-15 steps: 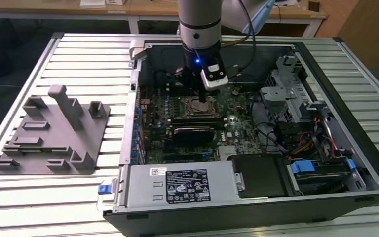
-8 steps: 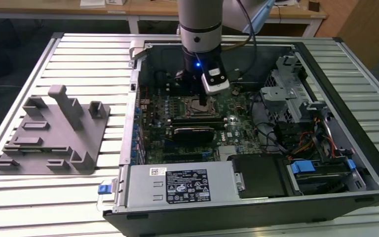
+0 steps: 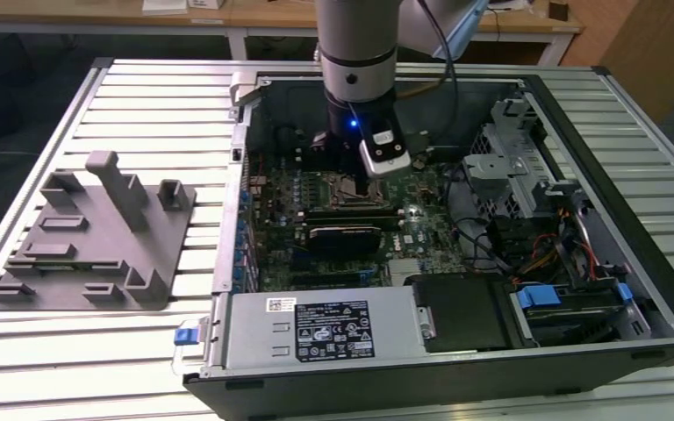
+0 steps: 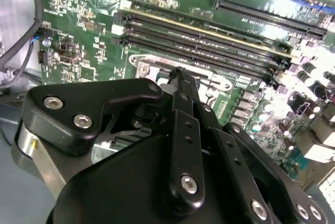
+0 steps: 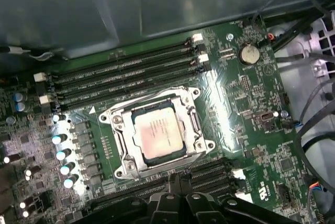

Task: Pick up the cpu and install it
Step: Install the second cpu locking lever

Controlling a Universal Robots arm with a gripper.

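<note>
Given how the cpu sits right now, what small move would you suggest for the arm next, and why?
Probably a short straight lift away from the board. In the first wrist view the cpu already lies square inside the socket frame, and the claw sits beside it holding nothing visible.

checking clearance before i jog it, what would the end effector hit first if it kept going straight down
Most likely the cpu, seated in its socket frame on the motherboard. The end effector hangs above that area; its exact height and offset are unclear.
</note>
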